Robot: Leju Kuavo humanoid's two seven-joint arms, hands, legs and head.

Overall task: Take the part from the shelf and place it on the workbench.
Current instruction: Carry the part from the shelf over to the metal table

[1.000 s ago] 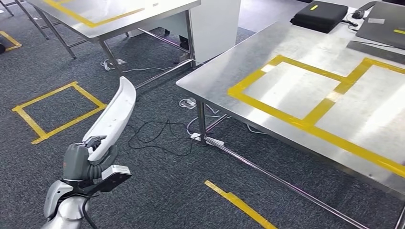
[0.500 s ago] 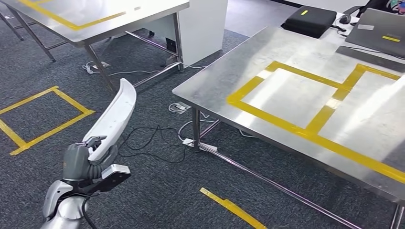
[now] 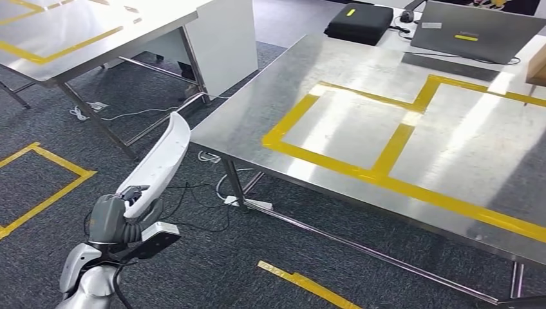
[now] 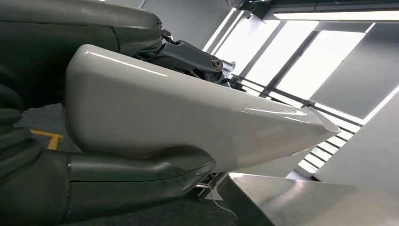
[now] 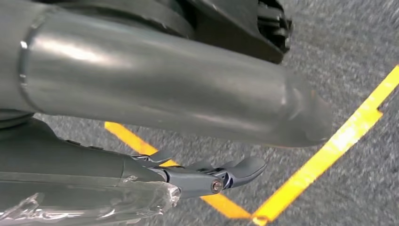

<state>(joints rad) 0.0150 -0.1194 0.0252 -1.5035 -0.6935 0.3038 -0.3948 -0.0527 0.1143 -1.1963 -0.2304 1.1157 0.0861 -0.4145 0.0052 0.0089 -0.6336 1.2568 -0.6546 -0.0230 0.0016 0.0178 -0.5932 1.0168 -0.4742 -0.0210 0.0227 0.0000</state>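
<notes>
Nearest, left hand (image 3: 119,215) wrapped round the lower end of the white part (image 3: 158,161), blade angled up toward the bench (image 3: 360,71), its tip just short of the near corner. Compared with a second back, whole scene slid left and closer: camera turning with the walk, part unmoved in the grip. Judged as carry nearly done, placing yet to come. Right hand (image 5: 207,179) hanging over taped carpet, fingers loosely apart, holding nothing. Farther off, a laptop (image 3: 476,29) and black case (image 3: 358,22). Bench's right side cut off; shelf barely seen.
</notes>
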